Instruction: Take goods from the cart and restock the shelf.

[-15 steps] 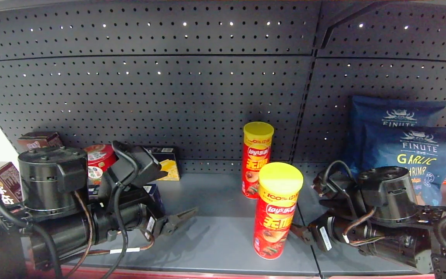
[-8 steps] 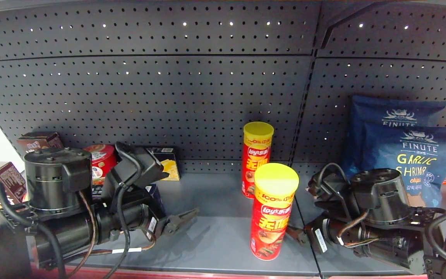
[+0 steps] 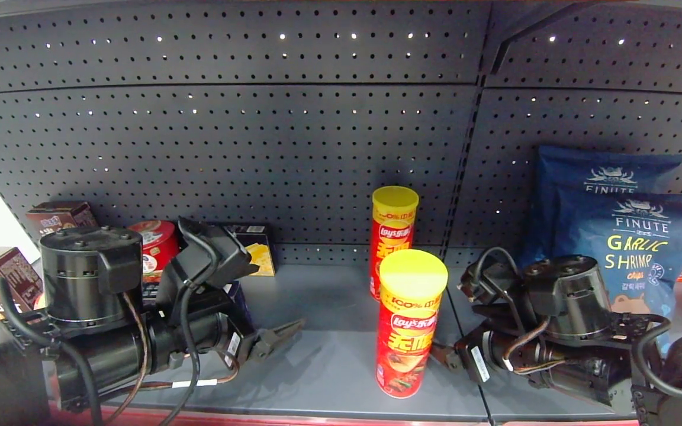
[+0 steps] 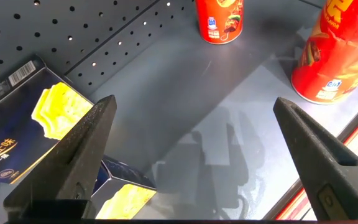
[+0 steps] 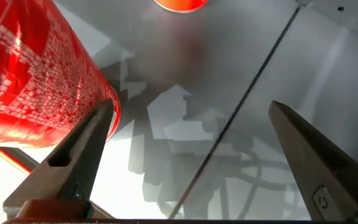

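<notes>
Front can [image 3: 407, 322] leftward, beside right hand [image 5: 191, 115]

A shop: pegboard-backed shelf [image 3: 329, 355] holding snack bags [image 3: 628, 236].

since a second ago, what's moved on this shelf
The right pincer, open, swept toward the robot's left, and the front chips can slid that way with it, staying upright. The rear chips can and blue chip bags stayed put; the left pincer hardly moved.
</notes>
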